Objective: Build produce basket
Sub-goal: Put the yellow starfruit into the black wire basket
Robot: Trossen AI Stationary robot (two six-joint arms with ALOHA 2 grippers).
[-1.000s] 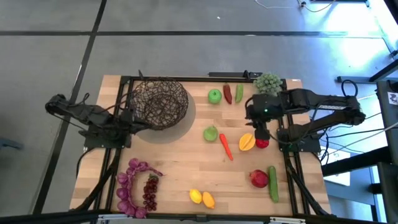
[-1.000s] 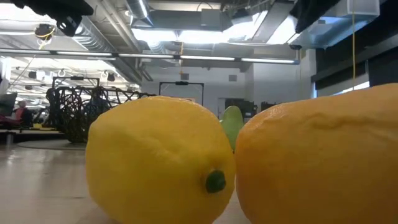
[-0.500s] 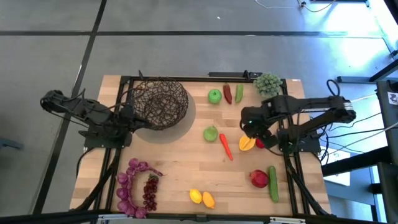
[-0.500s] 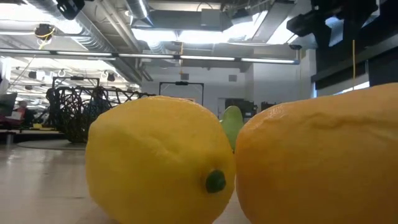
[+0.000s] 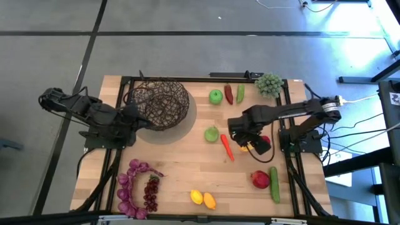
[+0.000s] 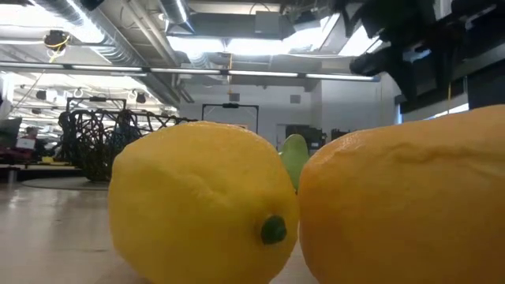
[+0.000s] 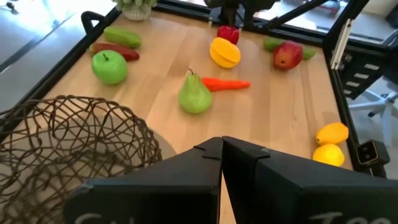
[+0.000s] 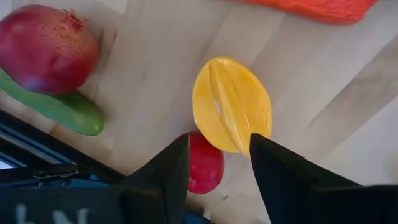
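**Right gripper open above the star fruit**

High view: the right gripper [image 5: 242, 139] hangs near the worktop's right edge, over the star fruit; the basket [image 5: 161, 104] sits toward the far-left corner.

Right wrist view: parted fingers [image 8: 166, 168] frame the star fruit, not touching it.

Left wrist view: the left gripper [image 7: 221, 147], closed, beside the basket [image 7: 68, 140].

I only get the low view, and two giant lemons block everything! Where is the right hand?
Observer: The right hand is over the yellow star fruit, fingers open, one on each side.
Operator: Is any fruit in the basket yet?
Observer: No, the basket shows none inside; the left hand waits at its edge.
Operator: What's nearest the star fruit?
Observer: A red pepper, right beside it.
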